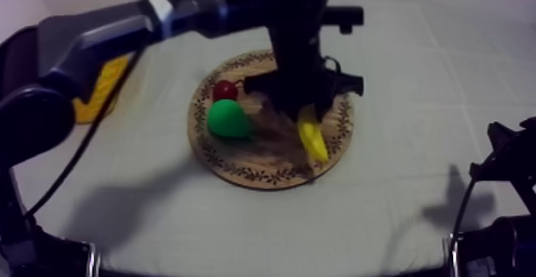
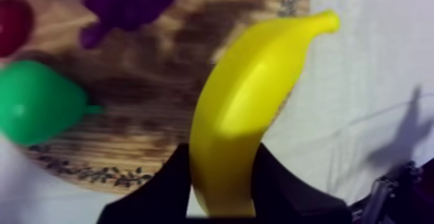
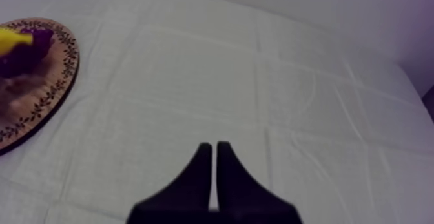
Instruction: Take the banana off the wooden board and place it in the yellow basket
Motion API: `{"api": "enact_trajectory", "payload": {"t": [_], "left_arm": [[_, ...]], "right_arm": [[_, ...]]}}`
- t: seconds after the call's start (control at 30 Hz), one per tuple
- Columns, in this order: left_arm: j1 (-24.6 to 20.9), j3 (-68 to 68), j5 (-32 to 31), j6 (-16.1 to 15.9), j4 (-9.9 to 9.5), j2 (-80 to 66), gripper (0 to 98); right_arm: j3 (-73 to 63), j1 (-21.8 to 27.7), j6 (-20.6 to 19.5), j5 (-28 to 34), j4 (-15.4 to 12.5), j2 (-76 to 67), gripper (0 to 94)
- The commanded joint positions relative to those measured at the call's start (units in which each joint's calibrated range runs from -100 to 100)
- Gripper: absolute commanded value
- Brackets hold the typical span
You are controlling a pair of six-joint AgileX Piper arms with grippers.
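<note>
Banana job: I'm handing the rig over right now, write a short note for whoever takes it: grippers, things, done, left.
Left gripper: part open at the banana, over the wooden board near its right rim; I cannot tell whether the banana is lifted.
Right gripper: shut on nothing, over bare cloth, away from the board.
Yellow basket: left of the board, apart from it.
Done: left gripper brought to the banana. Left: make sure of the grip, lift it if it is not up yet, carry it left, release it in the basket.
Pear, small red fruit and grapes lie on the board; leave them.
</note>
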Motion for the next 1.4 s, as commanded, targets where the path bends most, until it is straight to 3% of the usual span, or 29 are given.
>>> {"api": "enact_trajectory", "payload": {"t": [0.0, 0.17, 0.47, 0.77, 1.07, 1.37], "left_arm": [[-1.4, 0.0, 1.0, -0.3, -0.9, -5.0, 32.7], [-7.2, 4.4, 1.7, -1.7, -2.5, -13.3, 32.8], [-21.6, 14.5, 1.8, -5.2, -6.03, -24.1, 33.7], [-35.4, 18.3, 1.8, -9.4, -8.53, -25.9, 35.5], [-41.4, 17.2, 0.6, -11.6, -10.24, -20.5, 36.4], [-42.7, 23.9, -4.1, -12.2, -10.38, -18.4, 36.4]], "right_arm": [[0.0, 0.0, 0.0, 0.0, 0.0, 0.0, 0.6], [0.0, 0.0, 0.0, 0.0, 0.0, 0.0, 0.6], [0.0, 0.0, 0.0, 0.0, 0.0, 0.0, 0.6], [0.0, 0.0, 0.0, 0.0, 0.0, 0.0, 0.6], [0.0, 0.0, 0.0, 0.0, 0.0, 0.0, 0.6], [0.0, 0.0, 0.0, 0.0, 0.0, 0.0, 0.6]]}}
